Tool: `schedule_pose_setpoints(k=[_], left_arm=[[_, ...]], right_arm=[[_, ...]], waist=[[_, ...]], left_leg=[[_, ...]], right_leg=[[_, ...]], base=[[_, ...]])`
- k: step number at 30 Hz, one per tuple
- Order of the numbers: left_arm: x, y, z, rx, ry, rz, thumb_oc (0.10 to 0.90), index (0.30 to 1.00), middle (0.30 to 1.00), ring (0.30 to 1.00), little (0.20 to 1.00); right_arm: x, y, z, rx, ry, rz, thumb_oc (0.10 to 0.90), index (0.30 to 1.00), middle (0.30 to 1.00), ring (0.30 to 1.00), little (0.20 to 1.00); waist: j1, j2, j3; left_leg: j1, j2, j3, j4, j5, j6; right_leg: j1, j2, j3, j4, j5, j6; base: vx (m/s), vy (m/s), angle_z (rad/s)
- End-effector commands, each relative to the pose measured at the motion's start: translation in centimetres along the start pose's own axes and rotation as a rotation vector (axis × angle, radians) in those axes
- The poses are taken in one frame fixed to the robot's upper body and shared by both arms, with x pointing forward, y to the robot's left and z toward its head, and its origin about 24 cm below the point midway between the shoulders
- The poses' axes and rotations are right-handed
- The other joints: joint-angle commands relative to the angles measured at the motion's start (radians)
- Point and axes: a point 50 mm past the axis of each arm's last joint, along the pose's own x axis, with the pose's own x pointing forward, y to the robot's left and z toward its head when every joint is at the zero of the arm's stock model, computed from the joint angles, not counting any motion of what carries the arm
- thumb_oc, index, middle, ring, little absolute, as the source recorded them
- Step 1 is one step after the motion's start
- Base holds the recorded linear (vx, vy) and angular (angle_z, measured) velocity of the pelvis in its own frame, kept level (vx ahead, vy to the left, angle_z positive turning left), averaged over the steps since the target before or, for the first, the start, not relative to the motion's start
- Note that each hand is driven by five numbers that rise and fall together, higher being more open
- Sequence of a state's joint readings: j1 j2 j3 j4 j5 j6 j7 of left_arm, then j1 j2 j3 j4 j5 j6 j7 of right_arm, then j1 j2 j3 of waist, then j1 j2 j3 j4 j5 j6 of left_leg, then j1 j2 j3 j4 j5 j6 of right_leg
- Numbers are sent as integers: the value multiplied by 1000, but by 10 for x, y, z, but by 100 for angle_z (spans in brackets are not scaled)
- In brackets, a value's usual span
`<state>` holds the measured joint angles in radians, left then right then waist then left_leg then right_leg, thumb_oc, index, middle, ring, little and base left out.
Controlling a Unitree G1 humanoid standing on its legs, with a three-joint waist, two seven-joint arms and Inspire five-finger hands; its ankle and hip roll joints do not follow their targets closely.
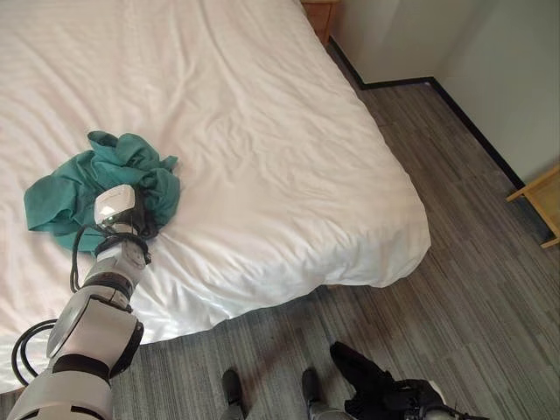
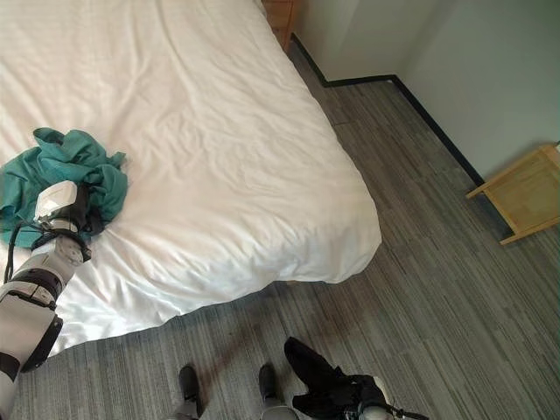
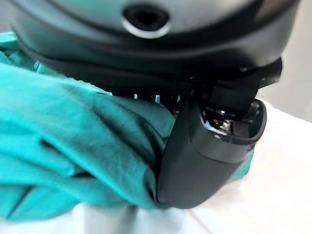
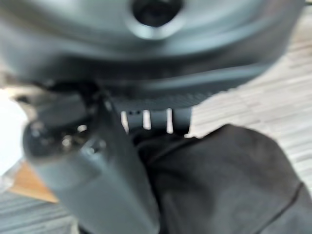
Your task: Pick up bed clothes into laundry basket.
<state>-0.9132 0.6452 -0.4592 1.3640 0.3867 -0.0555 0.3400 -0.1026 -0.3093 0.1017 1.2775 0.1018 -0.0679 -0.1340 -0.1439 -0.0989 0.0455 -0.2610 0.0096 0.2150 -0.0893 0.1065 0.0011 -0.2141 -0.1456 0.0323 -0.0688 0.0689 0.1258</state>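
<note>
Teal cloth, the bed clothes (image 1: 83,186), lies crumpled in a heap on the white bed (image 1: 280,149), at about nine o'clock in the head views, near the bed's near edge. The left robot hand (image 1: 131,208) is pushed into the heap's near side, at its five o'clock. In its wrist view the thumb (image 3: 204,156) presses against a bunched fold of the cloth, so it looks placed to gather a fold rather than to lift from above; its fingers are buried in the fabric, so I cannot tell whether they have closed on it. The right robot hand (image 1: 376,385) hangs low over the grey floor (image 1: 472,289) at six o'clock, curled round a dark cloth (image 4: 229,180), probably parked there to keep that garment clear. No laundry basket is visible, so the carry seems not yet begun.
</note>
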Motion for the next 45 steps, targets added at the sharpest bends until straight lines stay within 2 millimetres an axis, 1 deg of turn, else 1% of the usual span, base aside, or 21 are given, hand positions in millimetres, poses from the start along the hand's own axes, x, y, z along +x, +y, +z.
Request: schedule_pose_setpoints(k=[1, 3, 5, 6, 7, 8, 12, 13, 16, 21, 24, 26, 27, 29, 33, 34, 36, 38, 41, 42, 45], left_arm=[[6, 20, 79, -62, -250, 51, 400, 300, 300, 300, 300], [-18, 56, 156, -186, -615, 224, 400, 300, 300, 300, 300], [-18, 57, 155, -185, -612, 224, 400, 300, 300, 300, 300], [-78, 79, 195, -434, -973, 324, 400, 300, 300, 300, 300], [-96, 86, 198, -528, -1057, 352, 400, 300, 300, 300, 300], [-114, 90, 195, -613, -1126, 366, 400, 300, 300, 300, 300], [-115, 90, 191, -615, -1119, 361, 400, 300, 300, 300, 300], [-171, 91, 151, -991, -1233, 350, 400, 300, 300, 300, 300], [-179, 77, 136, -1043, -1201, 278, 400, 300, 300, 300, 300], [-179, 47, 113, -1092, -1047, 189, 400, 300, 300, 300, 300], [-178, 26, 109, -1081, -970, 126, 400, 300, 300, 300, 300], [-178, 26, 110, -1082, -971, 127, 400, 300, 300, 300, 300], [-178, 1, 103, -1071, -876, 46, 400, 300, 300, 300, 300], [-180, -10, 105, -1096, -846, 1, 400, 300, 300, 300, 300], [-180, -10, 105, -1096, -846, 1, 400, 300, 300, 300, 300], [-186, -46, 121, -1094, -776, -157, 400, 300, 300, 300, 300], [-189, -52, 131, -1115, -784, -192, 400, 300, 300, 300, 300], [-195, -59, 141, -1121, -796, -235, 400, 300, 300, 300, 300], [-196, -58, 145, -1116, -811, -231, 400, 300, 300, 300, 300], [-199, -48, 159, -1118, -884, -207, 400, 300, 300, 300, 300], [-199, -45, 164, -1093, -915, -199, 400, 300, 300, 300, 300]], right_arm=[[3, -56, 18, -2, -57, -157, 400, 300, 300, 300, 300], [3, -53, 21, 21, -73, -164, 400, 300, 300, 300, 300], [3, -53, 22, 19, -74, -164, 400, 300, 300, 300, 300], [3, -38, 19, 31, -70, -132, 400, 300, 300, 300, 300], [3, -33, 20, 37, -67, -118, 400, 300, 300, 300, 300], [3, -31, 17, 38, -58, -114, 400, 300, 300, 300, 300], [3, -31, 16, 30, -56, -114, 400, 300, 300, 300, 300], [1, -25, 2, 10, -25, -87, 400, 300, 300, 300, 300], [1, -29, 3, -12, -27, -98, 400, 300, 300, 300, 300], [3, -48, 19, -75, -71, -162, 400, 300, 300, 300, 300], [5, -67, 48, -97, -144, -227, 400, 300, 300, 300, 300], [5, -68, 48, -98, -144, -229, 400, 300, 300, 300, 300], [1, -96, 94, -111, -270, -321, 400, 300, 300, 300, 300], [-8, -120, 130, -113, -376, -397, 400, 300, 300, 300, 300], [-8, -121, 130, -113, -377, -397, 400, 300, 300, 300, 300], [-41, -130, 224, -90, -691, -496, 400, 300, 300, 300, 300], [-53, -113, 255, -141, -804, -480, 400, 300, 300, 300, 300], [-92, -88, 318, -151, -1013, -458, 400, 300, 300, 300, 300], [-103, -76, 329, -182, -1094, -447, 400, 300, 300, 300, 300], [-107, -59, 319, -228, -1167, -411, 400, 300, 300, 300, 300], [-100, -61, 302, -225, -1147, -409, 400, 300, 300, 300, 300]], waist=[[29, 18, 47], [53, 20, 63], [50, 19, 60], [84, 10, 75], [100, 3, 78], [111, -1, 79], [108, 1, 78], [222, 0, 96], [285, -17, 70], [383, -40, 26], [412, -11, 26], [412, -7, 27], [426, 35, 21], [426, 93, 30], [426, 94, 31], [439, 109, 86], [423, 108, 111], [405, 96, 109], [392, 93, 104], [339, 90, 101], [329, 96, 101]], left_leg=[[26, 19, -147, 2, -41, -51], [20, 7, -164, 2, -45, -43], [15, 5, -165, 2, -39, -43], [19, 2, -161, 2, -53, -45], [7, 5, -155, 2, -40, -45], [3, 11, -147, 2, -35, -45], [8, 12, -146, 2, -36, -45], [39, 61, -65, 2, -3, -38], [43, 79, -7, 2, 17, -29], [26, 110, 113, 2, 69, -29], [8, 162, 147, 3, 127, -59], [9, 167, 145, 3, 129, -62], [-16, 216, 138, 2, 176, -92], [-16, 254, 119, 5, 200, -115], [-16, 254, 119, 5, 200, -115], [26, 139, -230, 140, 115, -115], [47, 84, -316, 287, 31, -94], [47, 43, -342, 435, -1, -71], [41, 21, -342, 486, -18, -60], [4, -110, -299, 551, -108, -11], [-44, -140, -250, 484, -116, 14]], right_leg=[[17, -114, -50, -18, 195, 107], [30, -131, -77, -18, 200, 118], [26, -132, -78, -18, 204, 118], [50, -148, -116, -18, 235, 134], [50, -155, -133, -18, 253, 134], [60, -157, -149, -18, 256, 129], [65, -156, -148, -18, 256, 128], [192, -135, -296, 116, 101, 76], [269, -134, -335, 197, 66, 75], [390, -149, -365, 200, 115, 96], [443, -89, -377, 103, -30, 63], [445, -84, -377, 102, -31, 60], [458, -32, -372, 6, -119, 34], [461, 6, -351, -18, -125, 17], [462, 7, -351, -18, -125, 17], [409, 22, -239, -14, -98, -33], [383, 26, -167, -14, -69, -50], [359, 32, -101, -15, -43, -61], [346, 38, -74, -16, -32, -62], [330, 75, 34, -18, 0, -54], [340, 95, 66, -18, -6, -57]], base=[[-28, 10, 16], [-44, -11, 42], [-69, -38, 35], [-135, -116, 7], [-171, -138, 0], [-80, -73, -13], [-103, -4, 14], [-446, 7, -9], [-361, -38, -111], [-266, -127, -44], [-315, -233, -78], [-231, -201, -49], [-470, -392, -57], [-373, -281, -77], [-104, -107, -47], [-449, -473, 10], [-339, -343, -41], [-60, -129, -158], [46, -82, -113], [167, -132, -73], [181, -63, -149]])
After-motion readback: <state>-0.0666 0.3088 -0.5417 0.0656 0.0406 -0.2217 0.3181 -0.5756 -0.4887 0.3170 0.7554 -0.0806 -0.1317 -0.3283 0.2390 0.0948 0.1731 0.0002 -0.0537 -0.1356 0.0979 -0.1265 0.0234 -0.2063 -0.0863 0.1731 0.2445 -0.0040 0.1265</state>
